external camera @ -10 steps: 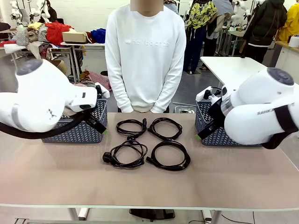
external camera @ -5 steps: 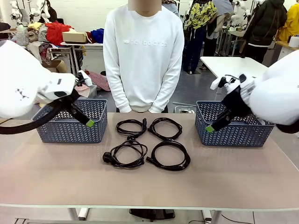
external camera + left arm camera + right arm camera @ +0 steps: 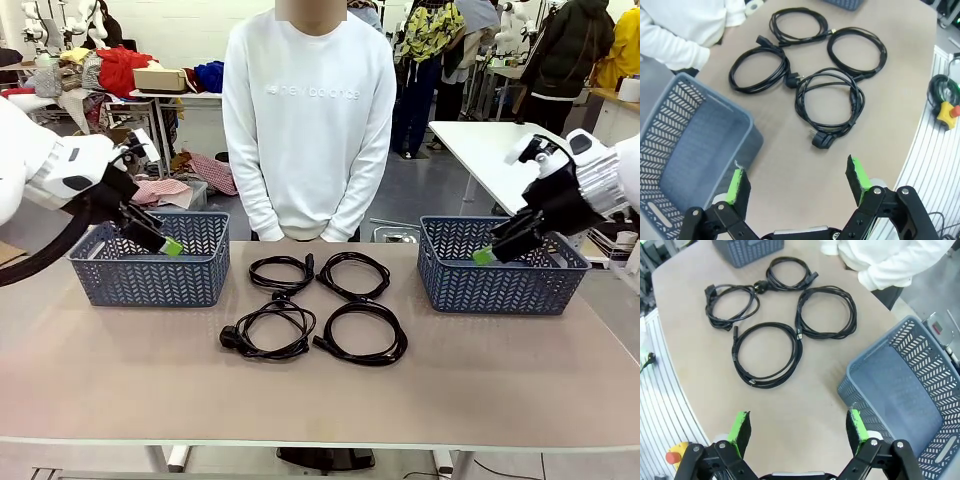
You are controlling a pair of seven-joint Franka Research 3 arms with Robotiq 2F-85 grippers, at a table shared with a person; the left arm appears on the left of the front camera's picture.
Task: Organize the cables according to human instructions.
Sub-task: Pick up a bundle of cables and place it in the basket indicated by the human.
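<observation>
While in round coils, cables (image 3: 821, 141) flat.

The cables (image 3: 270, 352) wear smooth black rubbery sheathing with a faint sheen. The left basket (image 3: 150, 282) and right basket (image 3: 490, 290) are matt blue-grey moulded plastic, pierced in herringbone. The table (image 3: 320, 400) is smooth, matt beige laminate. The sweatshirt (image 3: 310, 140) is soft white cloth; the left arm shell (image 3: 60, 168) glossy white plastic

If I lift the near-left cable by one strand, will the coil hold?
Probably not: the near-left cable lies in loose loops, no tie visible, so it would likely sag open. Its plug looks heaviest and may dangle.
</observation>
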